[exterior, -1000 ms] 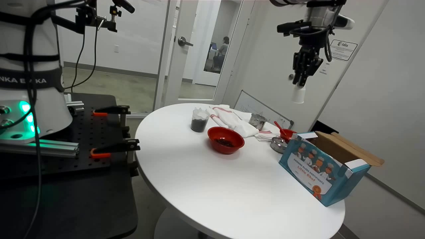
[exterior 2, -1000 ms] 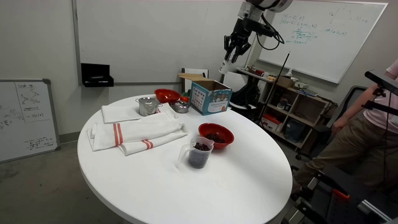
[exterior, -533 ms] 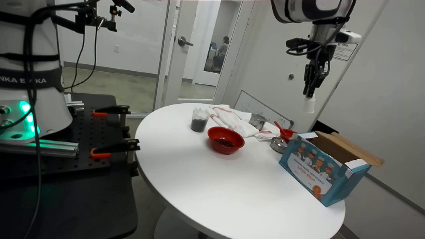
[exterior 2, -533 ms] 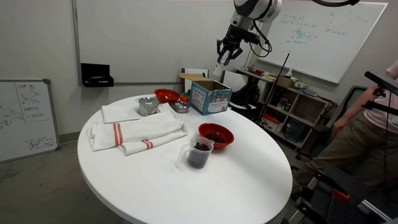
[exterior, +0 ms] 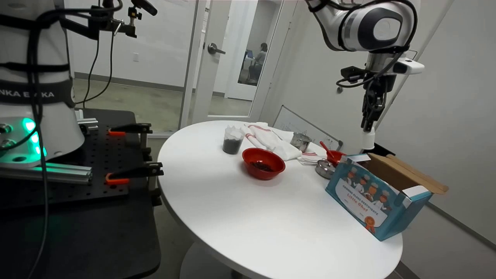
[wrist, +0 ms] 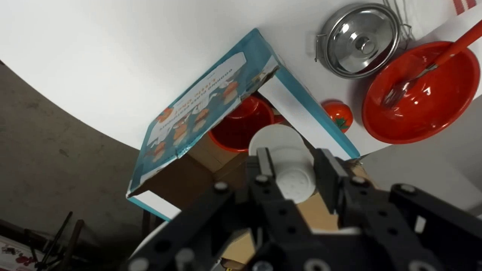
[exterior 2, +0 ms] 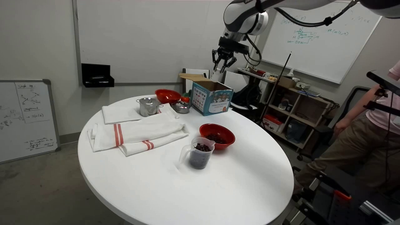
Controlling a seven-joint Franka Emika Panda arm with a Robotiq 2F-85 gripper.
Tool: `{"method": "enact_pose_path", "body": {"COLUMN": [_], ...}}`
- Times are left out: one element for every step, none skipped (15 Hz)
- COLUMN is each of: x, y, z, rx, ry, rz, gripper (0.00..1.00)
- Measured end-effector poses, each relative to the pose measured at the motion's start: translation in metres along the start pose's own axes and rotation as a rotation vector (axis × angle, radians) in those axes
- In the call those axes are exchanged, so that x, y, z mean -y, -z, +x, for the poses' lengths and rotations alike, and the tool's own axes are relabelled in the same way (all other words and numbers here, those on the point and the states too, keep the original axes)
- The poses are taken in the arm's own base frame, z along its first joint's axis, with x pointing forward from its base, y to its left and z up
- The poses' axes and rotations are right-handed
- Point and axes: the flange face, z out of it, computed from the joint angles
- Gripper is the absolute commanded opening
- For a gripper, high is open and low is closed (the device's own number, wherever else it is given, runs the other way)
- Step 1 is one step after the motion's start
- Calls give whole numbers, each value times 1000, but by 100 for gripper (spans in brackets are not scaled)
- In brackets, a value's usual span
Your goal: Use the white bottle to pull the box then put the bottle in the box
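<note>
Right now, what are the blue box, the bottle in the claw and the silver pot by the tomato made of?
Blue box: looks like printed cardboard, brown inside with ragged edges.
White bottle: probably plastic, being smooth, dull and opaque.
Silver pot: shiny metal, maybe steel, with bright reflections.

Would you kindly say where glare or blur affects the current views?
In the wrist view, bright glare marks the pot lid and the red bowl beside it, and near parts of the gripper look soft; in an exterior view, green lights glow strongly on the robot base.
</note>
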Motion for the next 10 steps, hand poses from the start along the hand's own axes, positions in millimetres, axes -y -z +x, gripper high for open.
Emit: {"method": "enact_pose_path", "body": {"x": [0,1,1,2,2,2,2,2,3,3], "y": [-5,-10,-15,-19,-24,-28,-32,-36,-40,-44], "z": [3,6,9,11,13,15,17,19,20,21], "rx": [-1,0,2,5,10,14,18,22,25,28], "ry": [-8,-16,-24,-32,-39,-44,-50,-55,-59,-64], "rz": [-5,-12,-18,-24,-31,-36,-42,-47,-52,-56], "gripper": [9,9,9,9,9,9,9,9,9,9]}}
